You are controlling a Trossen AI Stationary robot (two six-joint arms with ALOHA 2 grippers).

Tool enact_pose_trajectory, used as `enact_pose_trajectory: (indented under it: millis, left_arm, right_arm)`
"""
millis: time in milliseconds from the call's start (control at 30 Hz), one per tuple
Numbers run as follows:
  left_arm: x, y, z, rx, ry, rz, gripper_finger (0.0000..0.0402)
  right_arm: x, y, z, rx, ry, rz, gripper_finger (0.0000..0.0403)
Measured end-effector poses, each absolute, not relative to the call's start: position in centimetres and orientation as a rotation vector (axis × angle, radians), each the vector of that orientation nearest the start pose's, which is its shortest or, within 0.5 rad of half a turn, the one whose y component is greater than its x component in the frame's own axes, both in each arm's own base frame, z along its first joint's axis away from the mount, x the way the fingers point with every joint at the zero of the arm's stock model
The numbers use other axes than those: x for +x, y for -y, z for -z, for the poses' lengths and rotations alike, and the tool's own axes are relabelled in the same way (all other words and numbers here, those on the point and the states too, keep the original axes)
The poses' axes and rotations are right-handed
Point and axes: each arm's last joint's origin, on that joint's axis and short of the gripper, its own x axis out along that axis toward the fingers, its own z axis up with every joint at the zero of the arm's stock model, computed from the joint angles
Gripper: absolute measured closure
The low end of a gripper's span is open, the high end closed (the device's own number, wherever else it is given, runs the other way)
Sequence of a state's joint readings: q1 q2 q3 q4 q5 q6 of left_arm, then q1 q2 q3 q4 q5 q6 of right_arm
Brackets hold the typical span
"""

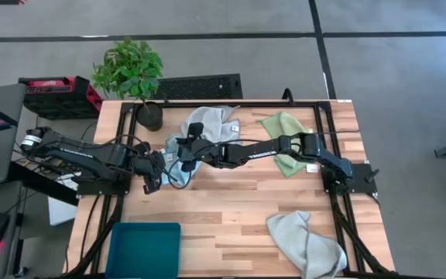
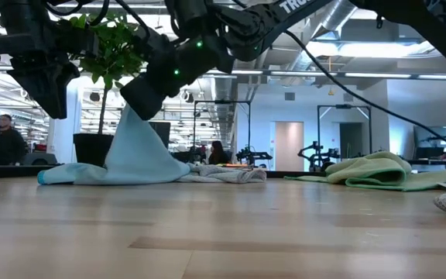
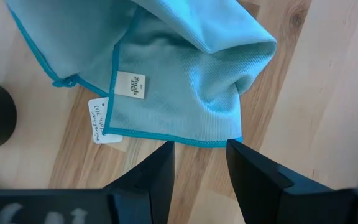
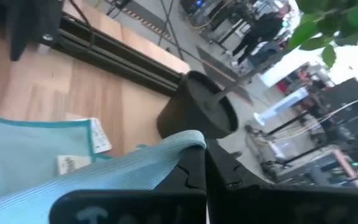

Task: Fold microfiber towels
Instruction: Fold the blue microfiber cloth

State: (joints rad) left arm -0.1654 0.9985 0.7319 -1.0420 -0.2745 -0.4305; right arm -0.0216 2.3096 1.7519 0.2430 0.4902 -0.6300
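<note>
The light blue towel (image 1: 178, 164) lies at the table's middle left, and one part of it is drawn up into a peak (image 2: 134, 132). My right gripper (image 1: 187, 153) reaches across from the right and is shut on that peak. My left gripper (image 3: 201, 155) is open. It hovers just left of the towel, and its fingertips stand over the towel's hemmed edge (image 3: 166, 135) without touching it. A pale grey towel with a white tag (image 1: 211, 124), a light green towel (image 1: 285, 139) and a second grey towel (image 1: 304, 240) lie loosely bunched on the table. My right gripper pinches a raised fold of the blue towel (image 4: 178, 144) between its two shut fingers, coming at it from above on a slant from the table's right. The towel hangs below the fingers like a tent (image 2: 138, 147), and its lower part (image 2: 76, 174) lies spread on the table.
A dark plant pot (image 1: 149, 115) stands at the table's far left, close behind the blue towel. A teal bin (image 1: 144, 248) sits at the near left edge. There is bare wood (image 1: 231, 201) in the table's middle and near part.
</note>
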Motion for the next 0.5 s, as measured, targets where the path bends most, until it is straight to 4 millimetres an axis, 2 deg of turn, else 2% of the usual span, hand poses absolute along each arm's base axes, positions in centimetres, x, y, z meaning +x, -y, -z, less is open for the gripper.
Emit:
enact_pose_trajectory:
  millis: [267,500]
  left_arm:
    - [15.32,1.76,-22.64,-0.09,-1.222,-0.367,0.0263]
    - [15.32,1.76,-22.64,-0.093,-1.222,-0.369,0.0263]
  right_arm:
    - [52.69,2.24,-18.98,-0.672,-0.434,0.29,0.0395]
    - [52.7,2.05,-18.65,-0.612,-0.428,0.198,0.0366]
